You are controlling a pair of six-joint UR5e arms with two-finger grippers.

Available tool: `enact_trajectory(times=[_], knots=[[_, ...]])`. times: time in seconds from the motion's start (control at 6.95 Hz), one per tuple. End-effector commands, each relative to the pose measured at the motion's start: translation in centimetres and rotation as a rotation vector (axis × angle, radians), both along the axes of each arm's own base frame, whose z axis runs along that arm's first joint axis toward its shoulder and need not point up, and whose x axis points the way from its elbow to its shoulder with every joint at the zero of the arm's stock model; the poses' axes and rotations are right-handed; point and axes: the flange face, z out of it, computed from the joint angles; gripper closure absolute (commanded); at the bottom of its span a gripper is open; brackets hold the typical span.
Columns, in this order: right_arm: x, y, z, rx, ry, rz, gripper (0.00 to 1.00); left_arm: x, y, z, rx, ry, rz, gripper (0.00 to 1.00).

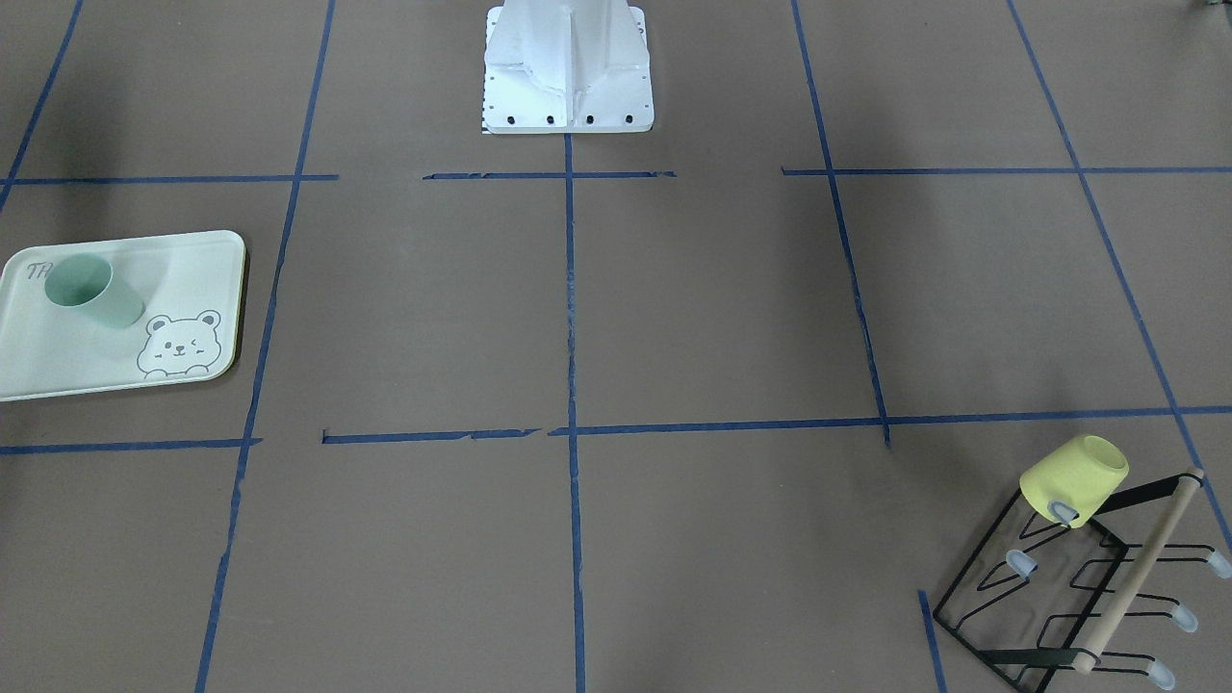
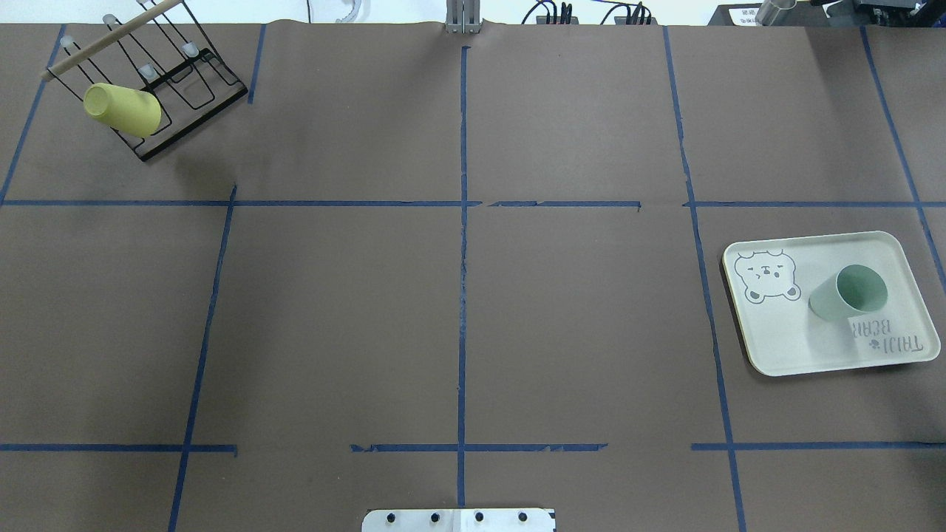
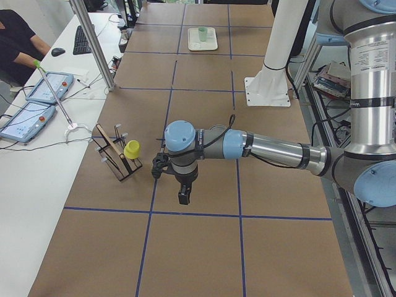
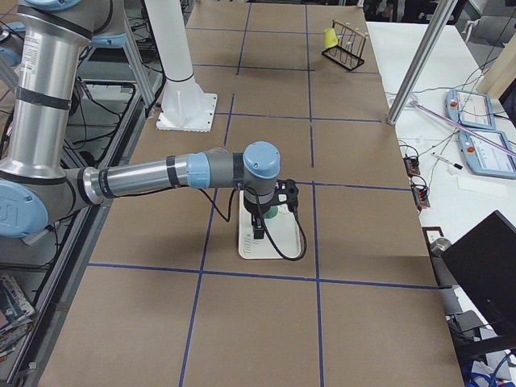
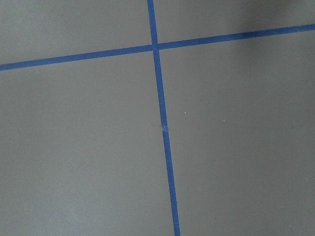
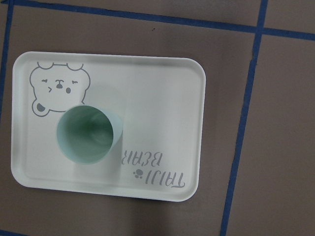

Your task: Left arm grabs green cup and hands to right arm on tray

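Observation:
The green cup (image 1: 94, 291) stands upright on the tray (image 1: 58, 356), next to the bear drawing. The overhead view shows the cup (image 2: 848, 293) and the tray (image 2: 798, 347) at the right. The right wrist view looks straight down into the cup (image 6: 88, 133) on the tray (image 6: 162, 98). The right gripper (image 4: 258, 234) shows only in the exterior right view, hanging above the tray (image 4: 278, 246). I cannot tell whether it is open or shut. The left gripper (image 3: 184, 197) shows only in the exterior left view, over bare table near the rack. I cannot tell its state either.
A yellow cup (image 1: 1073, 479) hangs on a black wire rack (image 1: 1059, 597) at the robot's far left; the overhead view shows the cup (image 2: 123, 109) too. The white robot base (image 1: 568, 67) stands at the table's middle edge. Blue tape lines cross the brown table.

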Motion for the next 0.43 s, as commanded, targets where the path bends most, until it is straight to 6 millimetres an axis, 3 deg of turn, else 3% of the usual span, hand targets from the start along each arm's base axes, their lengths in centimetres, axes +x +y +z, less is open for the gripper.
enact_trajectory(times=[0.0, 0.29], knots=[[-0.01, 0.06, 0.05, -0.002, 0.000, 0.000, 0.00, -0.02, 0.19, -0.77, 0.011, -0.002, 0.001, 0.00], [-0.01, 0.06, 0.12, -0.004, 0.000, 0.000, 0.00, 0.01, 0.38, -1.14, 0.018, 0.003, 0.000, 0.00]])
